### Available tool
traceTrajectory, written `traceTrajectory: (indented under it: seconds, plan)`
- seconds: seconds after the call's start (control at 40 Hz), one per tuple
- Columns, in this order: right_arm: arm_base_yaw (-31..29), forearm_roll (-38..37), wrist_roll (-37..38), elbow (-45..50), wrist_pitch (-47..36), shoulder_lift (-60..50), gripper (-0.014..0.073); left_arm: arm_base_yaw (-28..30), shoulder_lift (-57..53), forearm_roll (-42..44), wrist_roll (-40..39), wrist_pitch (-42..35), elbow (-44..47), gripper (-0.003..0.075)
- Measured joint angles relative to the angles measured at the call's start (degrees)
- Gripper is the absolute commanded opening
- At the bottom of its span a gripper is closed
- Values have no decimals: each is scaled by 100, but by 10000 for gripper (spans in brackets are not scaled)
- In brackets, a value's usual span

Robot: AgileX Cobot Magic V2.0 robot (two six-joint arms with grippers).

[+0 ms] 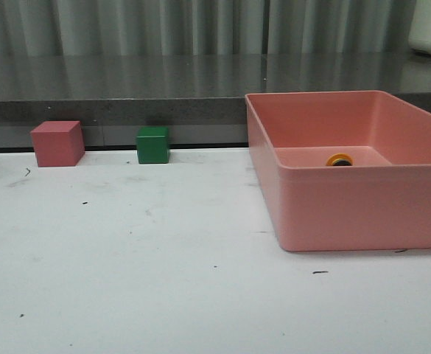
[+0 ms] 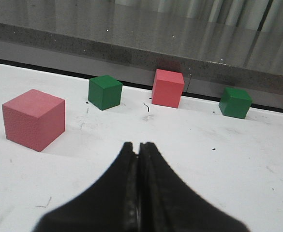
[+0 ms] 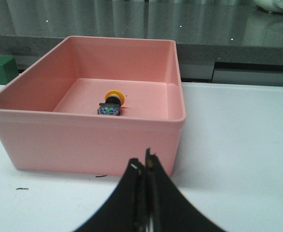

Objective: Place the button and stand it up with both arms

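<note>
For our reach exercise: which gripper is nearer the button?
Right. The right gripper, shut, faces the pink bin holding the button. The left gripper, shut, faces cubes instead; no button shows in its view.

White, kinda scuffed table (image 1: 163, 280) with a pink bin (image 1: 333, 214) on the right and a pink cube (image 1: 57, 143) and green cube (image 1: 152, 144) along the back edge.

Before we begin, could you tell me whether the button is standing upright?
No, the button lies on its side in the pink bin.
</note>
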Motion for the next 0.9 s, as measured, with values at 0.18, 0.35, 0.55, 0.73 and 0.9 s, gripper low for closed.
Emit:
traceTrajectory:
  seconds: [0.18, 0.35, 0.55, 0.73, 0.9]
  plan:
    - [0, 0, 0, 0, -299, 0, -68, 0, 0, 10, 0, -442, 0, -20]
    - [0, 0, 0, -89, -511, 0, -68, 0, 0, 10, 0, -1473, 0, -20]
    - [0, 0, 0, -1033, -346, 0, -66, 0, 0, 10, 0, -1670, -356, -20]
    - [0, 260, 0, -2293, 591, 857, -58, 0, 677, 270, 0, -780, -1366, -20]
    - [0, 408, 0, -2969, 1126, 2127, -58, 0, 1834, 415, 0, 123, -2091, -20]
